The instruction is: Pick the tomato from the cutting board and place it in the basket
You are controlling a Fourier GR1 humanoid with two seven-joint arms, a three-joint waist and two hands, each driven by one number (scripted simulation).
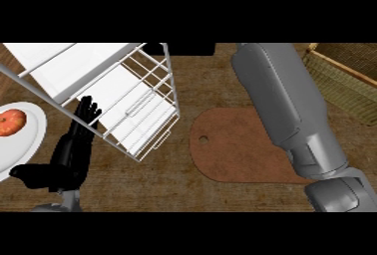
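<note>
Head view, steep look down at a brown wood-grained table. Left hand at lower left, black, fingers straight and pointing up, thumb out to the side, relaxed and spread, holding nothing; it sits between a white plate at the left edge and a white wire rack. The plate is cut off by the frame and carries a red-orange round fruit with a paler patch, partly out of frame; cannot tell whether it is the tomato or another fruit. The wire rack runs diagonally from upper left down to its lower corner near centre, with white flat panels inside it. Reddish-brown rounded cutting board lies flat at centre right, small hole near its left edge; the visible part has nothing on it. The right forearm, grey, crosses from top centre down to the lower right and covers the board's right side. Right hand itself does not show, only the grey arm segments, so cannot tell its fingers. Woven tan basket at upper right corner, partly cut off, just beside the forearm; its inside is barely visible, contents unclear. No tomato seen on the board.
</note>
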